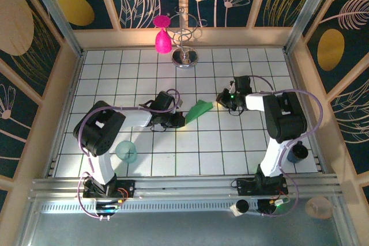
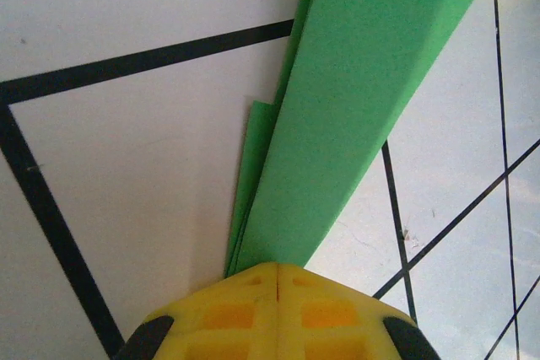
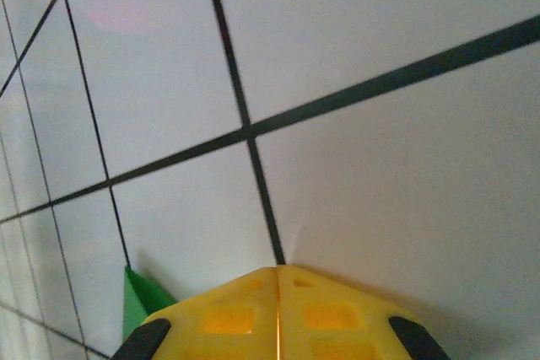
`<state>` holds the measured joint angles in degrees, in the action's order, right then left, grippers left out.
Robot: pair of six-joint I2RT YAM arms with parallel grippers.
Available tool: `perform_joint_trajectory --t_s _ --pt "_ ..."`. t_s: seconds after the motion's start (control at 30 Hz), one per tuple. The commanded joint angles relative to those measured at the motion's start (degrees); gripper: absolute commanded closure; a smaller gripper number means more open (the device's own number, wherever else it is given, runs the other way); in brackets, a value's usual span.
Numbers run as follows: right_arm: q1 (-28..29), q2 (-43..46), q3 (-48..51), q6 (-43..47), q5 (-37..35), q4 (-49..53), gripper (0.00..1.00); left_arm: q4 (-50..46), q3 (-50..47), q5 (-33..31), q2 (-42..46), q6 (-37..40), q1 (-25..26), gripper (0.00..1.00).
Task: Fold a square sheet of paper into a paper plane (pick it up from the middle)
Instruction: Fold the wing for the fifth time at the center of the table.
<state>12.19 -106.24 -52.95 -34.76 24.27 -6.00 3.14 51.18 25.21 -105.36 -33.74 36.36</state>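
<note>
White tiles with black grid lines cover the table (image 1: 242, 148), and dark blue panels with floral drawings wall it in. In the top view, the green paper plane (image 1: 200, 110) sits near the middle of the frame as a narrow folded wedge, stretched between the two grippers.

The left gripper (image 1: 180, 118) meets the plane's lower left end. In the left wrist view its yellow fingers (image 2: 245, 309) are pressed together at the bottom centre, pinching the plane (image 2: 354, 107). The paper rises from the fingertips as a long band widening toward the upper right, and a second layer shows along its left edge.

The right gripper (image 1: 221, 101) is at the plane's upper right tip. In the right wrist view its yellow fingers (image 3: 329, 314) are closed against each other at the bottom centre, low over the tiles. A small green corner of the plane (image 3: 137, 299) pokes out at the lower left, just beside them. I cannot tell whether any paper is caught between them.

At the top centre of the top view, a pink teardrop-shaped object (image 1: 163, 40) hangs beside a wire stand (image 1: 185, 57). A translucent teal cup (image 1: 127, 151) stands at the lower left near the left arm, and a dark cup (image 1: 298, 153) stands at the right edge.
</note>
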Motion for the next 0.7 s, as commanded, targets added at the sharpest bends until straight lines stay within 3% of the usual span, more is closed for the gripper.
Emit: perform_joint_trajectory --t_s 0.0,0.07,0.27,0.5,0.67 --pt "1.09 6.85 0.59 1.37 -4.34 1.68 0.9 -5.63 0.32 0.48 1.06 -0.54 -0.24 1.0" --pt "2.51 9.97 1.37 1.13 -6.34 3.05 0.89 -4.64 1.41 1.23 2.83 -0.95 -0.24 0.98" --pt "8.68 17.61 3.62 -1.1 -15.64 8.93 0.71 -2.35 0.79 1.43 10.28 -1.7 -0.41 0.76" --pt "18.8 18.37 2.01 -9.67 -22.14 14.65 0.45 -5.76 -1.96 -10.77 17.71 0.52 -2.51 0.45" --pt "26.05 12.3 -3.42 -15.95 -25.41 17.86 0.37 -5.43 -4.64 -17.18 20.19 -0.86 -3.7 0.28"
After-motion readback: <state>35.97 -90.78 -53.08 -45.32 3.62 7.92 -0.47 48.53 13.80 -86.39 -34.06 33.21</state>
